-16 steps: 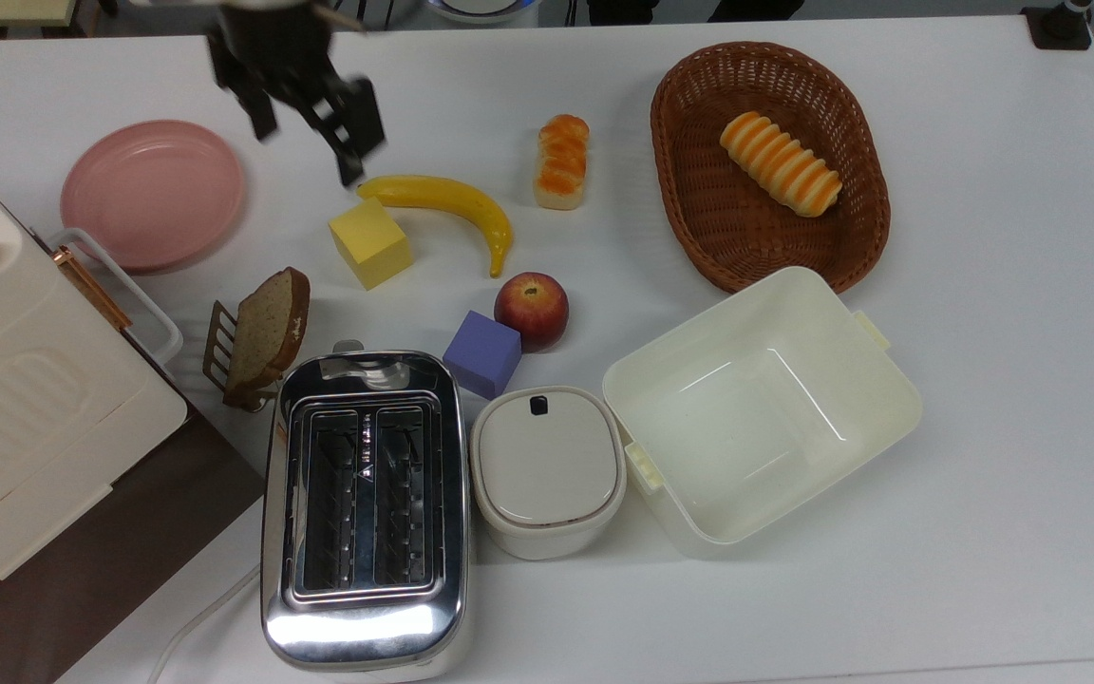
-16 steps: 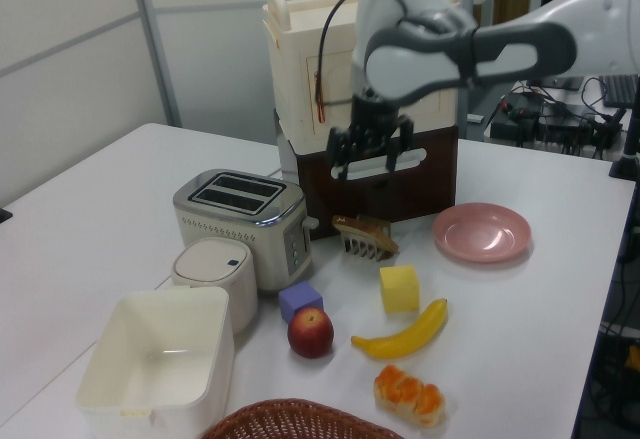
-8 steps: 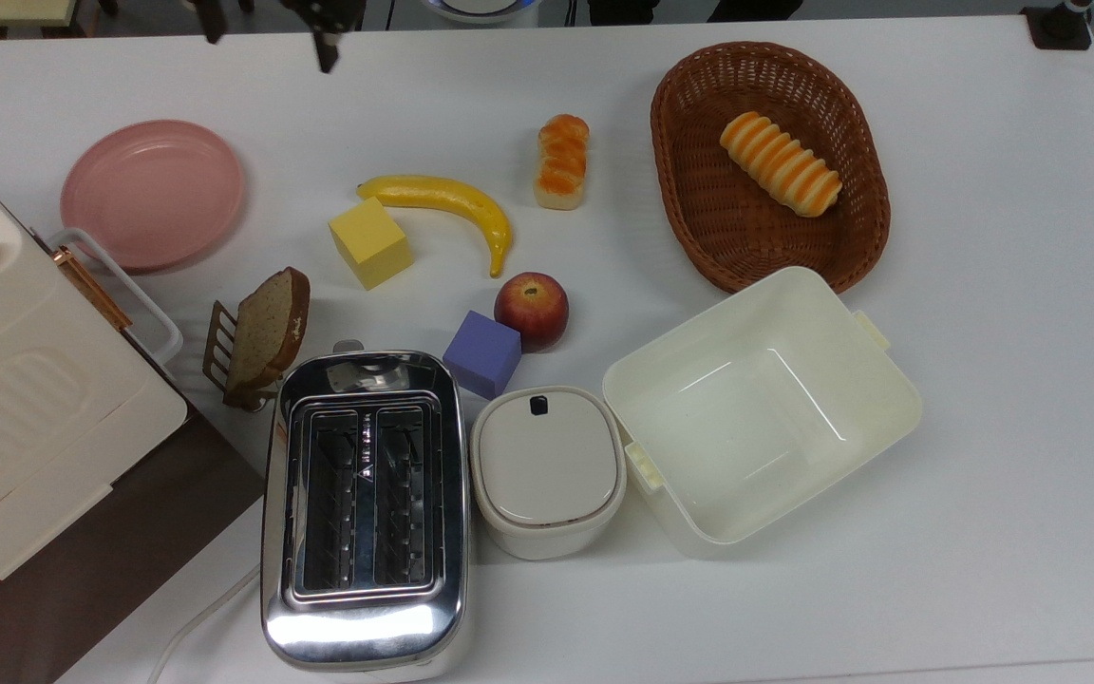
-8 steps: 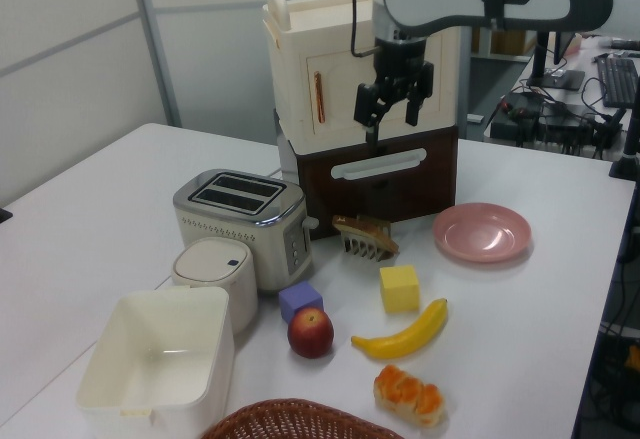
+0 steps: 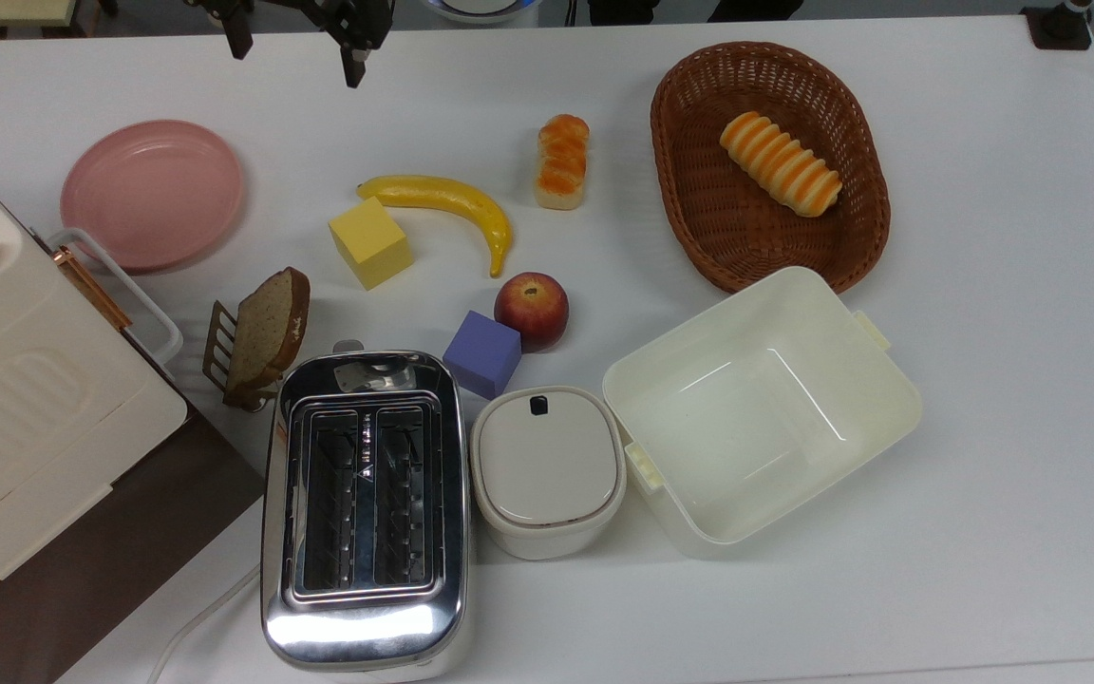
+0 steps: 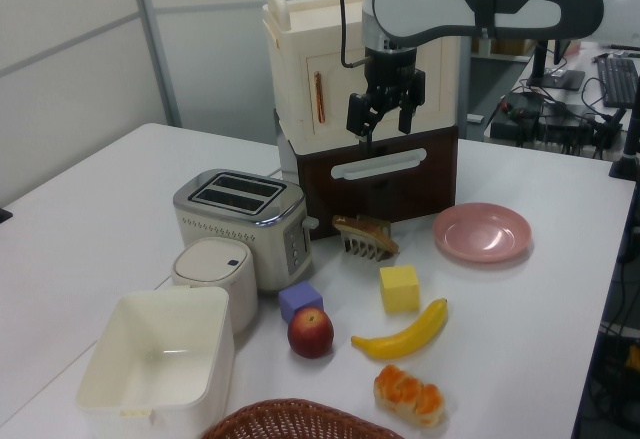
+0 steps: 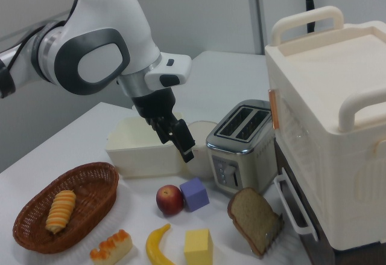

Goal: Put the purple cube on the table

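Observation:
The purple cube (image 5: 481, 354) rests flat on the white table (image 5: 984, 285), touching the red apple (image 5: 532, 311) and close to the toaster (image 5: 364, 508). It also shows in the left view as a purple cube (image 6: 300, 300) and in the right view as a purple cube (image 7: 194, 194). My gripper (image 5: 298, 47) is open and holds nothing. It hangs high above the table near the top view's upper edge, far from the cube. The gripper (image 6: 382, 119) hangs in front of the cream cabinet, and from the other side the gripper (image 7: 176, 143) is above the apple.
A yellow cube (image 5: 369, 242), a banana (image 5: 452, 204) and a bread roll (image 5: 562, 161) lie between gripper and purple cube. A pink plate (image 5: 153, 193), a bread slice in a rack (image 5: 262, 332), a lidded pot (image 5: 547, 470), a cream box (image 5: 761, 408) and a basket (image 5: 770, 166) surround them.
The gripper has risen a little from an already high place to higher over the table's far edge, still open. The purple cube has not moved.

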`<act>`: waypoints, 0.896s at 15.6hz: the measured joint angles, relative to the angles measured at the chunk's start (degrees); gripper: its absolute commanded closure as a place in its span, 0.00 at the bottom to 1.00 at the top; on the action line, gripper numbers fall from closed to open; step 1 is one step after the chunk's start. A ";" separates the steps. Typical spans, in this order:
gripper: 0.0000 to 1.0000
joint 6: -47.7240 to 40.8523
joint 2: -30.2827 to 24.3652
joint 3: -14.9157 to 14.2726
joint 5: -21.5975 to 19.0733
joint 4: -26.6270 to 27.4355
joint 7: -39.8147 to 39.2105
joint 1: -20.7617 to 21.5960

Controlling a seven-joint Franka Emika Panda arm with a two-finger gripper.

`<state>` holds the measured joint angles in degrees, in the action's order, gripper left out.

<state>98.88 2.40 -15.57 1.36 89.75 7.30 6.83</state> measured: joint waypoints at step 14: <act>0.00 0.00 0.10 1.90 -0.88 0.10 -0.82 -2.09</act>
<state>98.88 2.50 -13.67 0.48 89.86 6.48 4.73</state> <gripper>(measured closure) 0.000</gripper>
